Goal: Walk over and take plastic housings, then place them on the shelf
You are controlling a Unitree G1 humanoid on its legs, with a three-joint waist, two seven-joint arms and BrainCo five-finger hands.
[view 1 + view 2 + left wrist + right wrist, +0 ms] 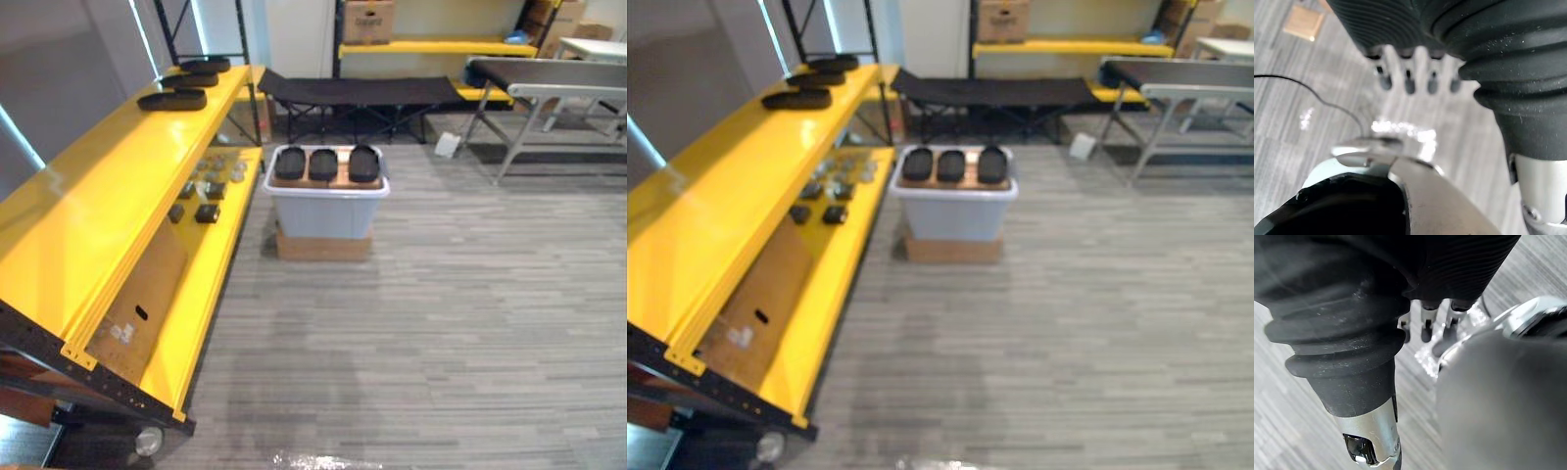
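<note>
**A:** What takes up the most room?

**B:** The grey plank-patterned floor (441,323), running to the far wall. Along its left side stands a long yellow shelf (108,196) on a black frame, with a top tier and a lower tier.

**A:** And across the back?

**B:** A second yellow rack (436,46) carries a cardboard carton (368,20). In front of the rack is a black folding cot (358,91). To the right of the cot is a conveyor table (549,76) on grey legs.

**A:** What is on the lower tier?

**B:** A cardboard sheet (142,294) lies at its near end.

**A:** Where are the housings?

**B:** They are in two groups. A pale grey bin (325,211) sits on a flat cardboard box (323,245) on the floor, just beside the shelf's far end. A brown board lies across the bin's top. On it, three black plastic housings (322,164) lie side by side. Three more, the shelf housings (172,99), lie in a row at the far end of the top tier.

**A:** Is there anything smaller?

**B:** Some small dark parts (207,212) are scattered on the lower tier, beyond the cardboard sheet.

**A:** And the hands?

**B:** The left hand (1409,73) hangs over the floor with its fingers straight and fully spread, gripping nothing. The right hand (1426,325) is also above the floor with its fingers loose and relaxed, likewise empty. Bare floor shows past the fingertips of both.
</note>
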